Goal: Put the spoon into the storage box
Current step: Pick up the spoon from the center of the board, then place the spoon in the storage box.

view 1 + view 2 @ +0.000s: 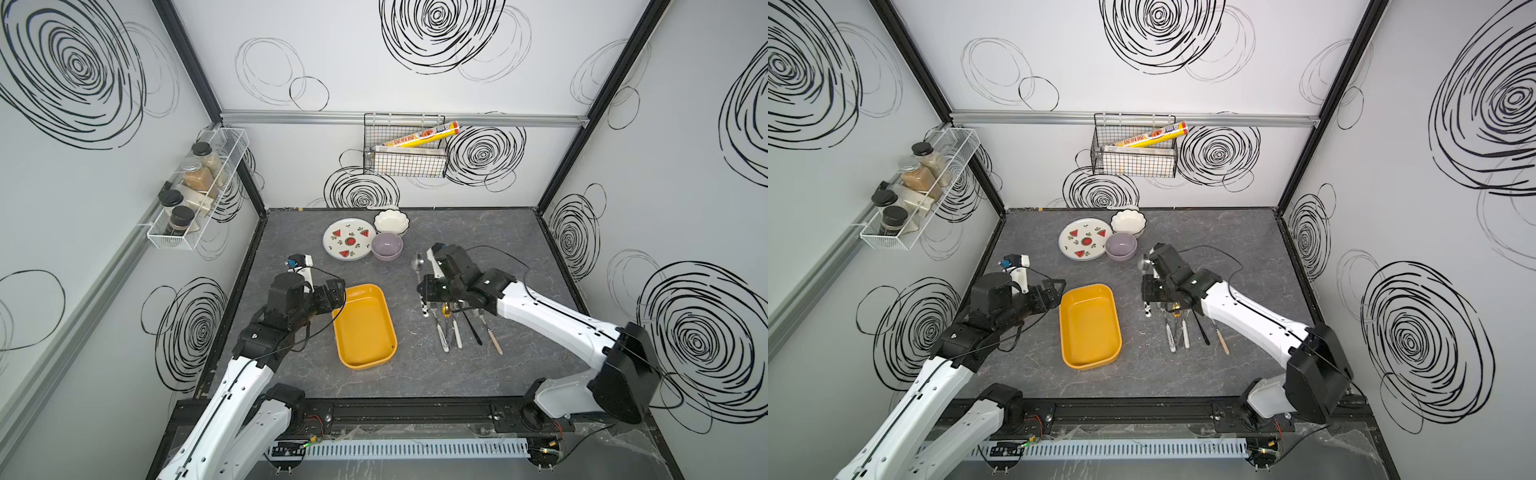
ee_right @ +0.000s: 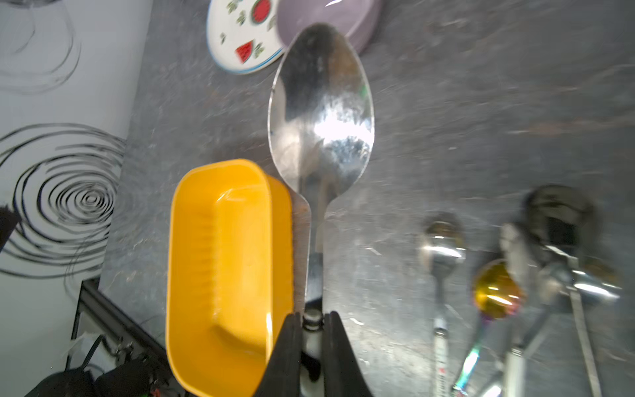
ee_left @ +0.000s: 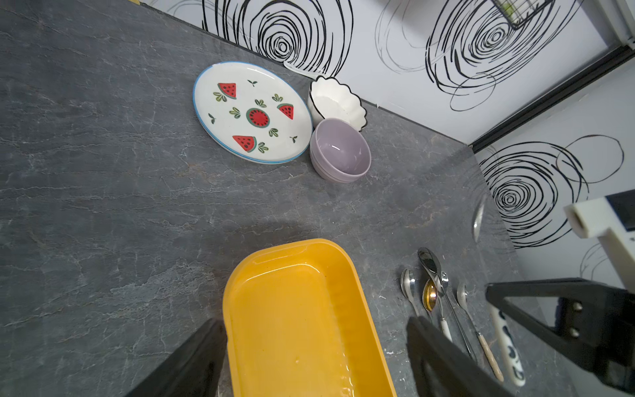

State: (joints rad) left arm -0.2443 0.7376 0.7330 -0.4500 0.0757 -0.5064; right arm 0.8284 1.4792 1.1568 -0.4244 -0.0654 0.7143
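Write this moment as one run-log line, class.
right gripper: shut on steel spoon | left gripper: open, beside storage box | storage box: empty

The storage box (image 1: pixel 365 328) is plain mustard yellow on a grey, pale-veined table (image 1: pixel 457 365). Beyond it the plate (image 3: pixel 252 111) is white, blue-rimmed, with red watermelons and green leaves, next to a lilac bowl (image 3: pixel 340 149) and a white bowl (image 3: pixel 338 103) edged black. Right of the box, the spoon (image 2: pixel 321 103) is mirror silver.
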